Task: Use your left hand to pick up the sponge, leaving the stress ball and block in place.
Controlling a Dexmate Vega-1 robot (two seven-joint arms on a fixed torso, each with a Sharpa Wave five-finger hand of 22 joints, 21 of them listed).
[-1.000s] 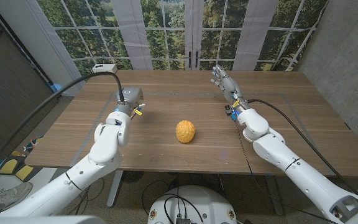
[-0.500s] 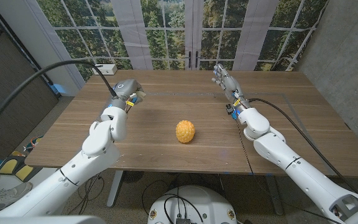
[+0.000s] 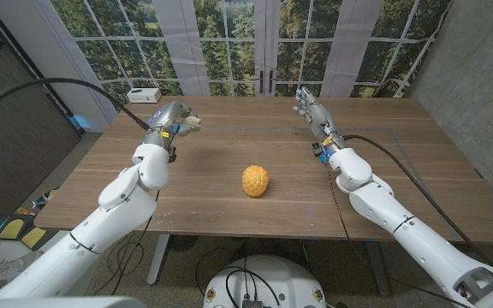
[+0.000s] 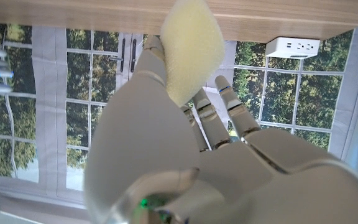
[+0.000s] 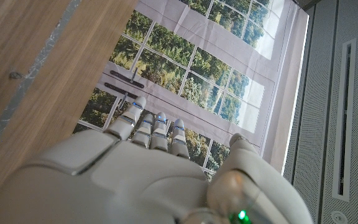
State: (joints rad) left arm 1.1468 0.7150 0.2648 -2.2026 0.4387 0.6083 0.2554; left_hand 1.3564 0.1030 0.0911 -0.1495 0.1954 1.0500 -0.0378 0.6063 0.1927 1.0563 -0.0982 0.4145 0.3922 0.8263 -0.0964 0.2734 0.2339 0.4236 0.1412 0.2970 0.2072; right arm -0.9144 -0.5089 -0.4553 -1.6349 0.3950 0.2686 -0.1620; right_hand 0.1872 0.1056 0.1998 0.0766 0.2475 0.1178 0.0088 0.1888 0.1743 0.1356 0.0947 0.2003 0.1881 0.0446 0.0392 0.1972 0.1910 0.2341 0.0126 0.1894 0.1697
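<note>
Head view: the pale sponge [image 3: 192, 122] is pinched in the left hand [image 3: 171, 116] and raised off the surface [image 3: 229, 214], the yellow stress ball [image 3: 255, 180] left mid-surface, while the right hand [image 3: 309, 109] is kept empty, fingers extended.

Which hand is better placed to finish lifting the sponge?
Left. The left hand already holds the pale yellow sponge in its fingers near the table's far left. The right hand holds nothing on the far right side, well apart from it.
</note>
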